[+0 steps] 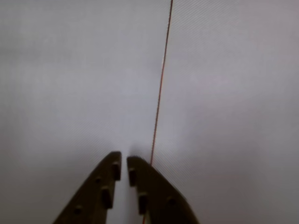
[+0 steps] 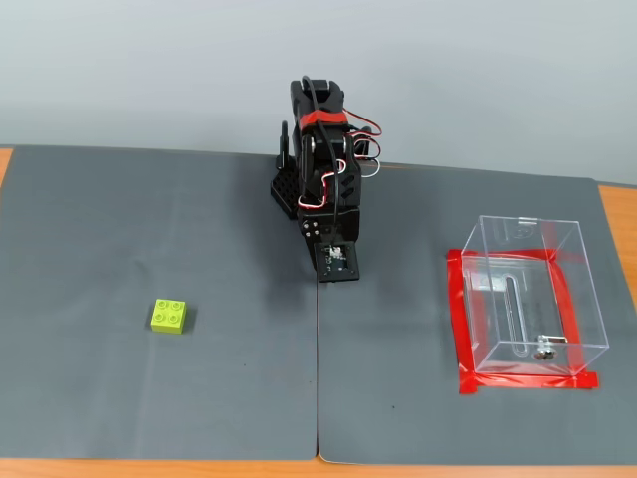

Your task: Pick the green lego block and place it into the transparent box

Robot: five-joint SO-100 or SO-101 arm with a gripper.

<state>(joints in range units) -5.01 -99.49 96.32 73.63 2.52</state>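
Across the table top, two grey mats [image 2: 149, 398] are lying side by side, their seam [image 2: 318, 378] running from the arm's base down to six o'clock, with orange-brown table edge [image 2: 617, 214] peeking out at the corners and a plain pale wall [image 2: 149, 70] sitting behind. At centre, the black arm [image 2: 323, 179] is folding down on itself, and its gripper [image 1: 124, 163] is pointing at the mat right by the seam. In the wrist view the fingers [image 1: 105, 191] are nearly touching, only a thin gap showing, and they're holding nothing. Over at nine o'clock from the arm, the green lego block [image 2: 170, 315] is sitting alone, well apart. Out at three o'clock, the transparent box [image 2: 532, 299] is standing on red tape [image 2: 528, 380], a small metal piece [image 2: 544, 350] glinting inside.
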